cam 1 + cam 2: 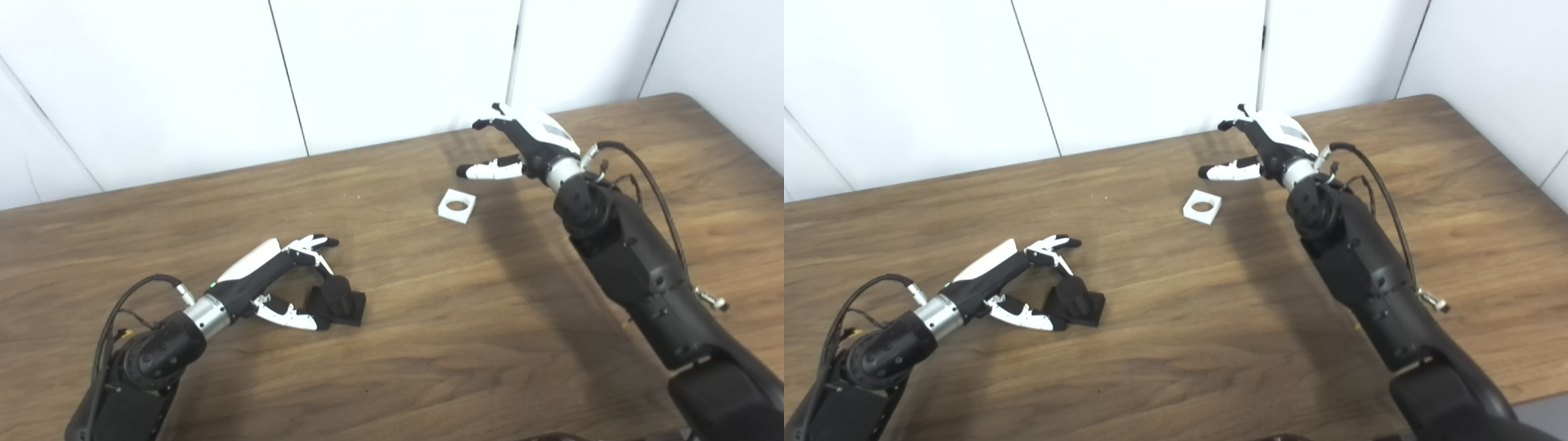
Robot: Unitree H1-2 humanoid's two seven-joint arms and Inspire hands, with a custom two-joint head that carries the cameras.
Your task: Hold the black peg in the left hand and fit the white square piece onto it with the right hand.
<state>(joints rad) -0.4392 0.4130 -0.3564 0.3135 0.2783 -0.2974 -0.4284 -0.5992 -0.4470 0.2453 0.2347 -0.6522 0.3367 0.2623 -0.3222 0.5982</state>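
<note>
The black peg point(338, 298) is seen standing upright on its square black base on the wooden table point(429, 343), toward the near left of the scene. The left hand point(278, 282) is placed around it with the fingers point(312, 245) arched over the top and the thumb point(288, 315) laid low alongside the base; the thumb tip appears to touch or nearly touch the base, and the hand has closed, so the peg is judged to be held between finger and thumb. This grip is probably kept so that the peg stays steady on the table. The white square piece point(457, 206), with its round hole facing up, is lying flat on the table well apart from the peg, toward the far middle. The right hand point(527, 147) is held above and just beyond the piece, with its fingers point(490, 170) spread apart and nothing held in them; one finger is pointed toward the piece without touching it. The hand seems to be poised there so that the piece can be reached from above and pinched by its edges. Neither object is judged to have been picked up yet, so the fitting step is not yet begun. Care will be needed with the thin, flat piece, which could slide on the smooth wood when pinched.
</note>
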